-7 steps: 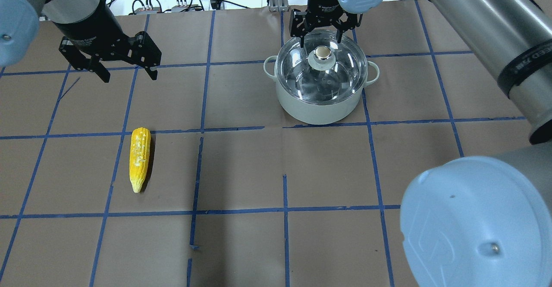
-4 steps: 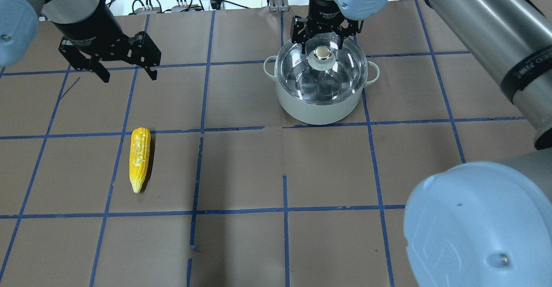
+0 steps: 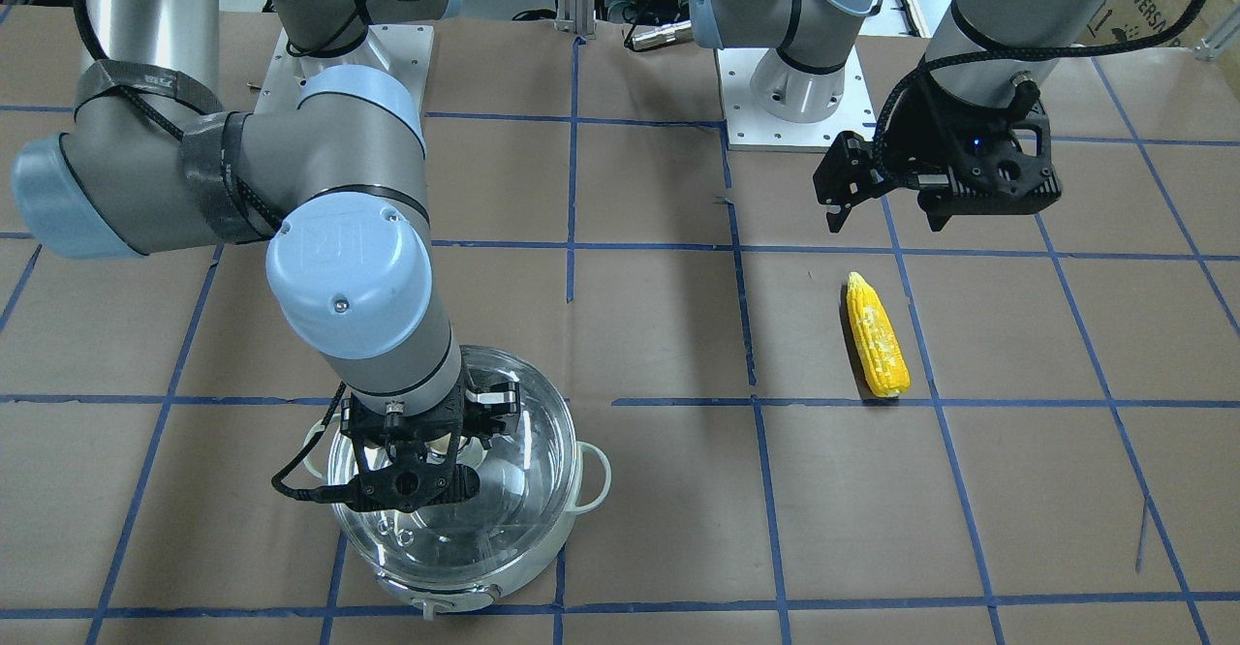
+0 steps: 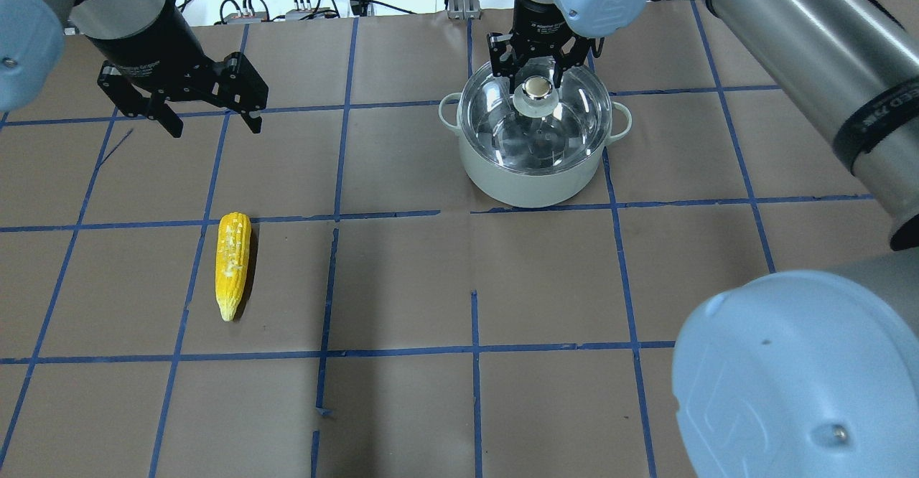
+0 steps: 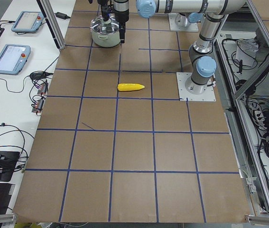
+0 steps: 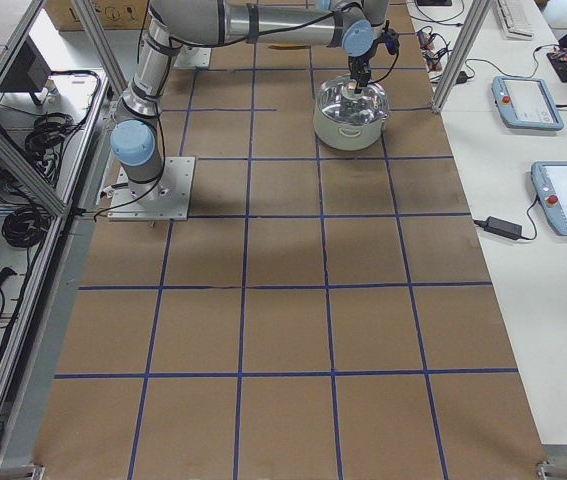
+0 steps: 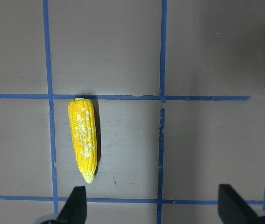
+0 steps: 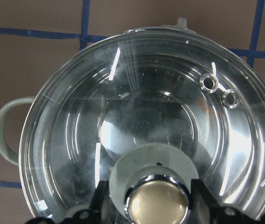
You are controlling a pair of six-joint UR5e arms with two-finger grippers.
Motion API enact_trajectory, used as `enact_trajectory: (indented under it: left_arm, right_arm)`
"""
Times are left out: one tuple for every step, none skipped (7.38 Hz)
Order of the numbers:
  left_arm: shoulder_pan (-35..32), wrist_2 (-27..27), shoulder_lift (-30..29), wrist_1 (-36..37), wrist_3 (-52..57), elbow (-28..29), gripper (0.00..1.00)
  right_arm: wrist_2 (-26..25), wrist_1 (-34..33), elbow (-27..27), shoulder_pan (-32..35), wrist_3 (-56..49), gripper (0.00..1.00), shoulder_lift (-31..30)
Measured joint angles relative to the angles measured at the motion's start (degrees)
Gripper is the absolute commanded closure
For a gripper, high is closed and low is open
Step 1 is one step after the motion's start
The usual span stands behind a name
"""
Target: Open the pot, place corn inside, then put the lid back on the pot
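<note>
corn (image 4: 233,264): flat on table (image 4: 402,284), robot's left side, well apart from pot (image 4: 528,180). Long axis near–far; tapered tip twd robot. Yellow, kernel rows, pale patches.
lid (image 4: 502,126): clear glass dome, seated on mint-white pot.
right fingers (image 8: 103,200) closing around knob (image 8: 158,203) of lid.
left fingers (image 7: 76,205) spread wide, empty, above table nr corn.

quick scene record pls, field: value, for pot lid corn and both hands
pot: upright on the table, covered
lid: seated on the pot, knob up
corn: lying flat on the table, apart from the pot
right hand: over the lid, straddling the knob, grip unclear
left hand: open, empty, above the table, clear of the corn
stage: lid not yet lifted
</note>
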Motion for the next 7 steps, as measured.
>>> enact_trajectory:
  left_arm:
    - [0.0,0.0,0.0,0.0,0.0,0.0,0.00]
    - [0.0,0.1,0.0,0.0,0.0,0.0,0.00]
    - [0.0,0.1,0.0,0.0,0.1,0.0,0.00]
    - [0.0,0.1,0.0,0.0,0.1,0.0,0.00]
    - [0.0,0.1,0.0,0.0,0.1,0.0,0.00]
    - [0.0,0.1,0.0,0.0,0.1,0.0,0.00]
    - [0.0,0.1,0.0,0.0,0.2,0.0,0.00]
  right_arm:
    - [0.0,0.0,-0.2,0.0,0.1,0.52,0.0]
    - [-0.2,0.0,-0.4,0.0,0.1,0.52,0.0]
    - [-0.4,0.3,-0.8,-0.1,0.0,0.52,-0.2]
    - [-0.5,1.4,-1.5,-0.3,-0.2,0.52,-0.6]
    - [-0.4,3.5,-2.6,-0.5,-0.4,0.53,-1.6]
    - [-0.3,6.0,-3.7,-1.0,-1.1,0.53,-3.0]
    - [-0.1,7.8,-4.1,-1.6,-2.3,0.53,-4.8]
